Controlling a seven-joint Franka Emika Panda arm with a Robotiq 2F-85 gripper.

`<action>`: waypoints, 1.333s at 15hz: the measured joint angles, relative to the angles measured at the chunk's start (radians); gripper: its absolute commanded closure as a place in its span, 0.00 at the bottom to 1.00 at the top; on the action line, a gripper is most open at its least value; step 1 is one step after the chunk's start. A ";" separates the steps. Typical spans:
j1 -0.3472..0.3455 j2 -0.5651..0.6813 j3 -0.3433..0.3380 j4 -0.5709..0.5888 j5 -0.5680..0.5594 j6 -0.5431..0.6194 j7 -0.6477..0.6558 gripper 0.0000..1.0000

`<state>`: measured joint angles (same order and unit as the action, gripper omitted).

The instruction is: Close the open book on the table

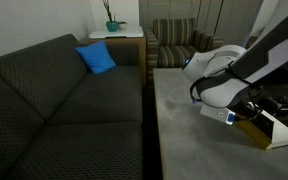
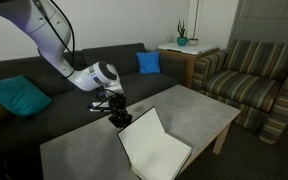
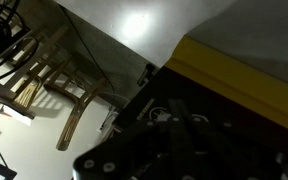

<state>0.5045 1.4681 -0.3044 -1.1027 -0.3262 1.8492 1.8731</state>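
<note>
The book (image 2: 156,148) lies open on the grey table (image 2: 199,112), its white pages facing up and its near-sofa half tilted up off the tabletop. In an exterior view its yellow edge (image 1: 252,131) shows below the white arm. My gripper (image 2: 118,114) is shut and sits low at the raised half's outer edge, on the sofa side. In the wrist view the dark fingers (image 3: 177,120) lie together right beside the yellow cover (image 3: 239,78). Nothing is clamped between them. Whether they touch the cover I cannot tell.
A dark grey sofa (image 1: 54,100) runs along the table's long side, with a blue cushion (image 1: 97,58) and a teal cushion (image 2: 19,98). A striped armchair (image 2: 254,75) stands at the table's end. A wooden side table with a plant (image 2: 182,45) fills the corner.
</note>
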 measured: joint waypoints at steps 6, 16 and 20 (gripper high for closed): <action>-0.004 -0.004 -0.045 -0.026 0.001 -0.019 0.017 1.00; -0.116 0.002 -0.065 -0.229 0.017 0.077 0.046 1.00; -0.117 -0.057 -0.058 -0.313 0.017 0.285 0.034 1.00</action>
<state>0.3875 1.4110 -0.3627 -1.4156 -0.3092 2.1337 1.9068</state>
